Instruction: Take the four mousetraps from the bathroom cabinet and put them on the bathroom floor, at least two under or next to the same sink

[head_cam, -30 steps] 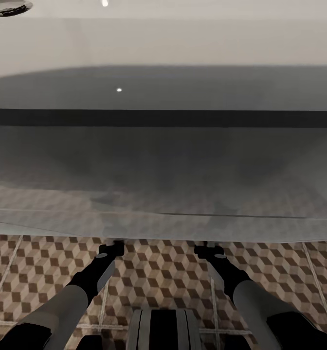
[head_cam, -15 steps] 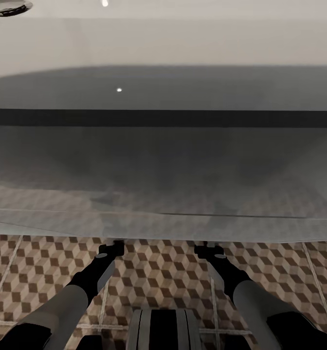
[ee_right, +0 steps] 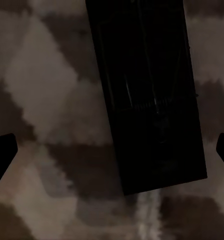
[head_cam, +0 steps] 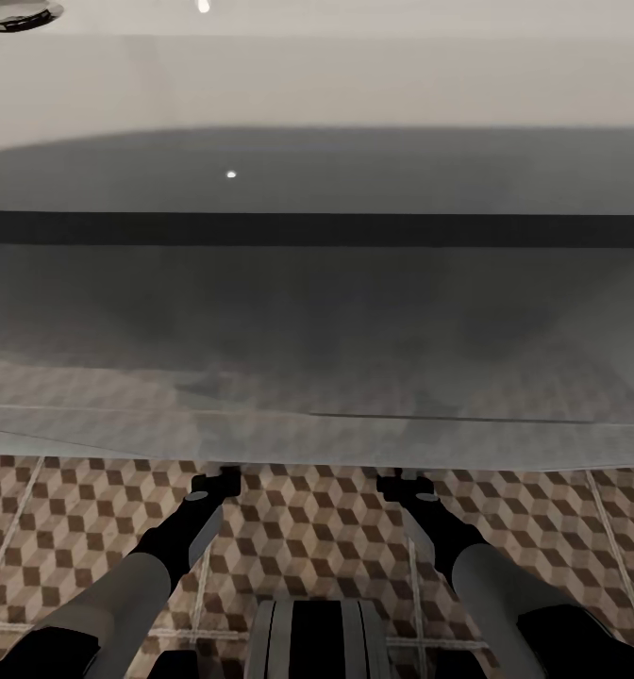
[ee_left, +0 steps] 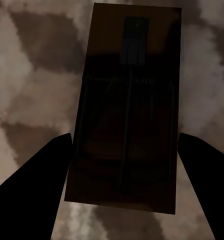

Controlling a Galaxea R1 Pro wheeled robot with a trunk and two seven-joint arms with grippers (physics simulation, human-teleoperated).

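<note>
A broad pale grey fixture, smooth and glossy like the outside of a basin or tub, is spreading across the whole far part of the head view, reaching from the left edge to the right. Its upper face is catching light, while the band beneath is falling into shade. A dark horizontal stripe is running straight across its width below that shade. At the far left corner a round metal drain fitting is sitting on the pale surface. A small bright highlight is glinting near the middle.
</note>
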